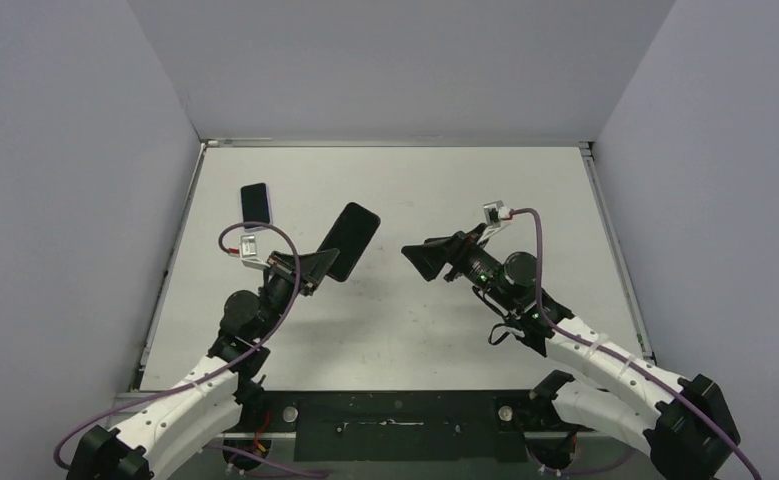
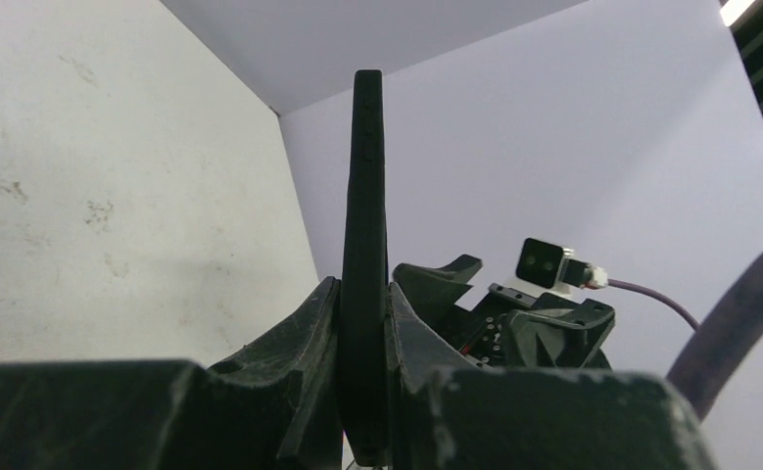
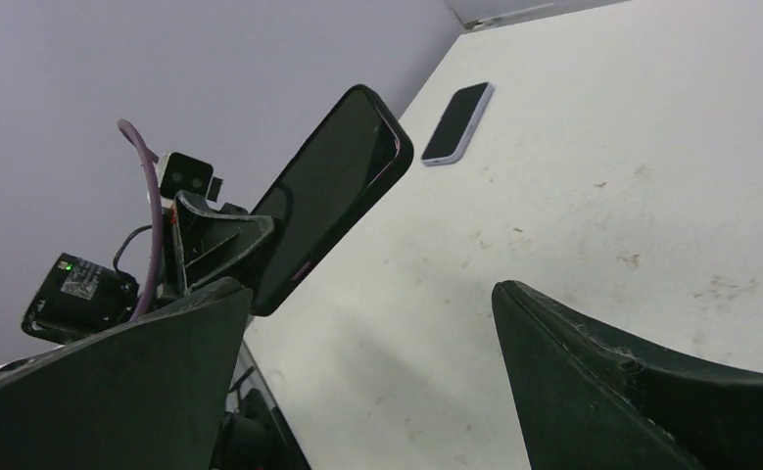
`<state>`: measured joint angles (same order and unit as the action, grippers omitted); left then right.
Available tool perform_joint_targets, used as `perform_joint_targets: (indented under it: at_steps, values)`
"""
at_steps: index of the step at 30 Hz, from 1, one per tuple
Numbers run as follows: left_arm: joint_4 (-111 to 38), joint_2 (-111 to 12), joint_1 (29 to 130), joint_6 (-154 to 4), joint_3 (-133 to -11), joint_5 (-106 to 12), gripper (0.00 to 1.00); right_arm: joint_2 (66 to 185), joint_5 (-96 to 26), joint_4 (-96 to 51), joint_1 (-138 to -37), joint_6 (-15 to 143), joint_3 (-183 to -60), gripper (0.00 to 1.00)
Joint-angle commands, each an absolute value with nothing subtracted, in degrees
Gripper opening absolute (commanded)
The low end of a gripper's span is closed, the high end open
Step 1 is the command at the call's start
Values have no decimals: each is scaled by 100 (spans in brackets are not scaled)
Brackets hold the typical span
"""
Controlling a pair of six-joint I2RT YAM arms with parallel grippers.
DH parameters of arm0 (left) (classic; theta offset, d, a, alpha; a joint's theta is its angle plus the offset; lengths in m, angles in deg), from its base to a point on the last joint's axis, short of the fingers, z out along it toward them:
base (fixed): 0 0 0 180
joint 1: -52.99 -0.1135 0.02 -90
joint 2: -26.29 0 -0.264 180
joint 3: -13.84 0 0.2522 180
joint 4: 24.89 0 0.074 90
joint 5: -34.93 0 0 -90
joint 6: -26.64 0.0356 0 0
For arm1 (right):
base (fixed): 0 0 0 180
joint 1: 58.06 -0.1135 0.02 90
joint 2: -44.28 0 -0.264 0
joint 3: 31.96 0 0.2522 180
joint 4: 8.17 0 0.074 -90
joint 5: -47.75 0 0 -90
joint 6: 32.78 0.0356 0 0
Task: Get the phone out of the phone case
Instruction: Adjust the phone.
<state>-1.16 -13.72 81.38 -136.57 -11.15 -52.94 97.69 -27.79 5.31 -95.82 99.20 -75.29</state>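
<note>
My left gripper (image 1: 312,268) is shut on the lower end of a black phone case (image 1: 350,240) and holds it tilted above the table. In the left wrist view the case (image 2: 366,176) stands edge-on between the jaws of the left gripper (image 2: 362,294). Its dark glossy face (image 3: 333,186) is turned toward my right gripper (image 3: 372,287); I cannot tell whether anything sits inside it. A phone (image 1: 256,204) with a dark screen and pale rim lies flat at the back left, also seen as the phone (image 3: 457,122) in the right wrist view. My right gripper (image 1: 427,262) is open and empty, a short way right of the case.
The white table (image 1: 415,330) is walled by grey panels at the left, back and right. A metal rail (image 1: 165,280) runs along its left edge. Purple cables loop over both wrists.
</note>
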Motion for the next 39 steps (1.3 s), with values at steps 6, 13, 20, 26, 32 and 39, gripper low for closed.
perform_joint_targets:
  at_steps: [6, 13, 20, 26, 32, 39]
  values:
    - [2138, -1996, 9366, -13849, -1151, -6983, 0, 10664, -2751, 2431, -10133, 11628, -7556, 95]
    - [2930, -2588, 9922, -13915, -1250, -7527, 0, 11309, -2572, 3026, -10224, 12151, -7675, 82]
    - [3377, -3104, 10293, -13929, -1415, -7988, 0, 11615, -2414, 3476, -10319, 12232, -7736, 63]
    - [3929, -3570, 10494, -14008, -1498, -8267, 0, 11849, -2256, 3764, -10336, 12304, -7812, 44]
    - [4201, -3783, 10548, -14065, -1504, -8263, 0, 11909, -2148, 4012, -10282, 12329, -7781, 17]
    - [3437, -3459, 10538, -14081, -1401, -8205, 15, 11702, -1865, 3948, -9867, 12321, -7696, 0]
